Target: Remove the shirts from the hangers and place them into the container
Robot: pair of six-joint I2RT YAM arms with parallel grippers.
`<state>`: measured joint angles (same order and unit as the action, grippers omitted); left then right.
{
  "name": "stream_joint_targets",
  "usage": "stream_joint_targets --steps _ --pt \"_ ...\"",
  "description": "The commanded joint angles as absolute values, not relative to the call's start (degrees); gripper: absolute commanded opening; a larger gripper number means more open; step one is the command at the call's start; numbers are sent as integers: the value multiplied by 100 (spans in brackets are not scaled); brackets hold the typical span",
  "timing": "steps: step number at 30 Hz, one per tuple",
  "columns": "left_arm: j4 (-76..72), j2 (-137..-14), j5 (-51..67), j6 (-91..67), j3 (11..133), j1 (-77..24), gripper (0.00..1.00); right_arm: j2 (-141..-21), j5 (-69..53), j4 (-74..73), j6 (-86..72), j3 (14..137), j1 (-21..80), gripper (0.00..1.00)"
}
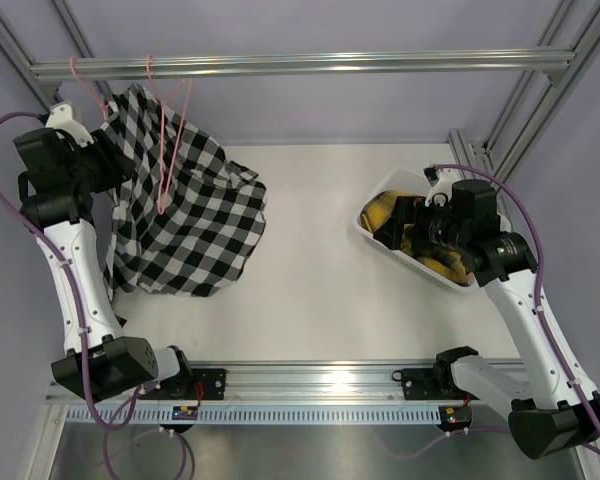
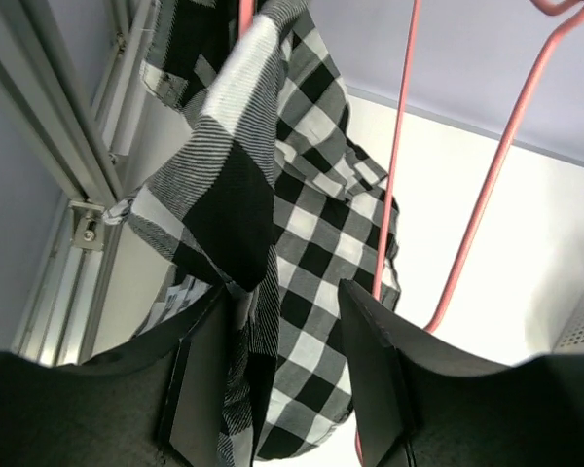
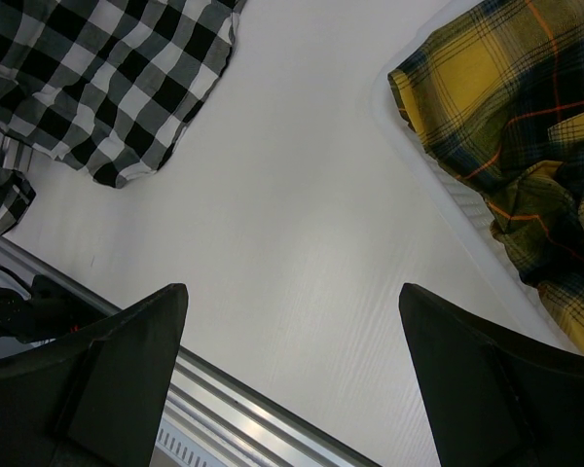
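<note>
The black-and-white shirt hangs well to the left of the container. It is on a pink hanger hooked over the grey rail, and its lower part is heaped on the table. A second pink hanger dangles bare on the side of the shirt nearer the container. The left gripper is part open around a fold of this shirt. The yellow-and-black shirt lies inside the container. The right gripper hovers at the container's left rim, jaws wide apart, holding nothing.
</note>
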<state>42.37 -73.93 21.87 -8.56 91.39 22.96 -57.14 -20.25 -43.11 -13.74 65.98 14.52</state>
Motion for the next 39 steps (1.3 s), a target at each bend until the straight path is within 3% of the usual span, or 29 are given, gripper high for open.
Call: stream_joint_targets --steps 1,6,9,13,15,18,32,39 --pt "3885 -7234 2522 -1125 8878 2206 51 -5625 -2083 -4228 -1354 6680 1512 99" --pt "3771 -7216 2496 -1239 8763 2153 50 -5423 -2127 -4219 -1389 6557 1512 99" --pt "3674 -7242 2452 -1231 8736 2136 43 -5274 -2110 -4201 -1389 6469 1512 100" --pt "3621 -7233 2329 -1266 8806 2127 26 -5133 -2144 -4193 -1345 6372 1512 100" --pt "3612 -7198 2198 -1257 8946 2101 11 -5054 -2197 -4140 -1327 6328 1512 100" --pt "3630 -7181 2110 -1231 9201 2101 0 -4975 -2241 -4105 -1292 6258 1512 100" --pt "3673 -6636 2013 -1274 9834 2092 0 -4816 -2285 -4113 -1195 6179 1512 100" --pt "4174 -6189 1434 -1520 9529 1969 0 -4737 -2294 -4113 -1195 6109 1512 99"
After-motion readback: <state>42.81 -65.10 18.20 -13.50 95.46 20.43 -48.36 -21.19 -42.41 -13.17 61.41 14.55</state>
